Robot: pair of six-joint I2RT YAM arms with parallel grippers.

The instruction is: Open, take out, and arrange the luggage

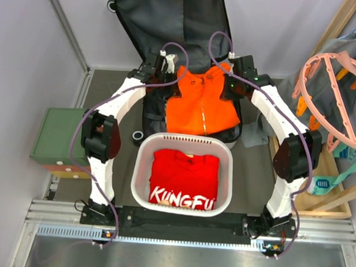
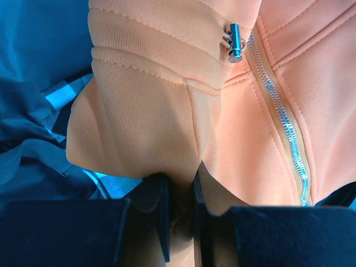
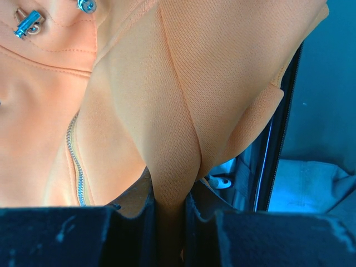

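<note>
Taking out, we pinch the orange zip-front fabric jacket [image 1: 204,108] in nearly closed left gripper [image 2: 181,214] and right gripper [image 3: 169,214] above the twelve-o'clock grey-lined luggage [image 1: 168,17]; next, lift evenly.

The right gripper [image 3: 169,207] fills the bottom edge, its two dark fingers [image 3: 129,222] closed on a gathered fold of the orange garment [image 3: 167,83], which rises from between them and spreads across most of the view. A silvery zipper [image 3: 75,161] runs down the cloth at the left, and two small metal cord ends [image 3: 28,23] sit at the top left corner (one partly cut off by the edge). To the right of the fold, a dark strip [image 3: 285,119] runs top to bottom, with a bluish-grey surface [image 3: 328,83] beyond it and pale crumpled fabric [image 3: 306,189] lower down.
</note>
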